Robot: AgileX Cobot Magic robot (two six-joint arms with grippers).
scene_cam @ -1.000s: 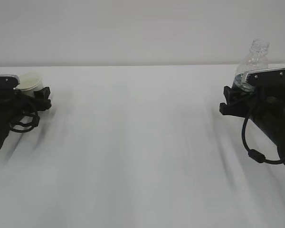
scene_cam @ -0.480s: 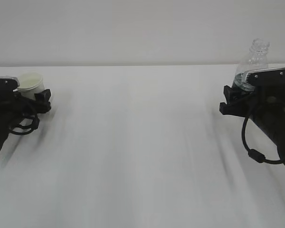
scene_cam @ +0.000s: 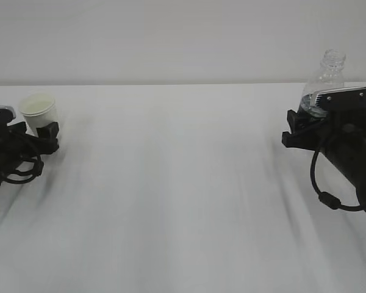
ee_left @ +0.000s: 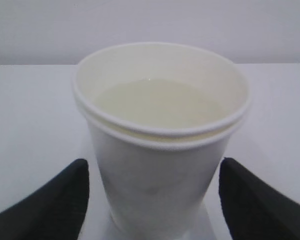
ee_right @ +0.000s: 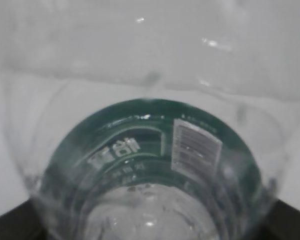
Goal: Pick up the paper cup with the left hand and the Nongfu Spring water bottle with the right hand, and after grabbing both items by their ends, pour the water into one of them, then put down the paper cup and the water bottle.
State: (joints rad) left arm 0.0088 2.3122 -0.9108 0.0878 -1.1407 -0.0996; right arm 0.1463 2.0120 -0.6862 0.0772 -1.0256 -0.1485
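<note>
The white paper cup [scene_cam: 39, 112] stands upright on the table at the far left, with pale water [ee_left: 160, 102] inside it. My left gripper [scene_cam: 39, 133] is open around the cup's lower part. In the left wrist view the cup [ee_left: 160, 150] sits between the gripper's [ee_left: 155, 197] black fingertips [ee_left: 65, 195], with a gap on each side. At the far right, my right gripper [scene_cam: 302, 125] is shut on the clear Nongfu Spring water bottle [scene_cam: 326, 76], whose open neck rises above it. The green-labelled bottle [ee_right: 150, 150] fills the right wrist view, and the right gripper [ee_right: 150, 227] shows only as dark fingers [ee_right: 10, 225] at the bottom corners.
The white table [scene_cam: 183, 183] runs between the two arms, with a plain light wall behind it. The bottle's base is hidden behind the right gripper.
My left gripper has opened wider but is still around the cup, which stands upright. The right gripper and bottle have not moved.
</note>
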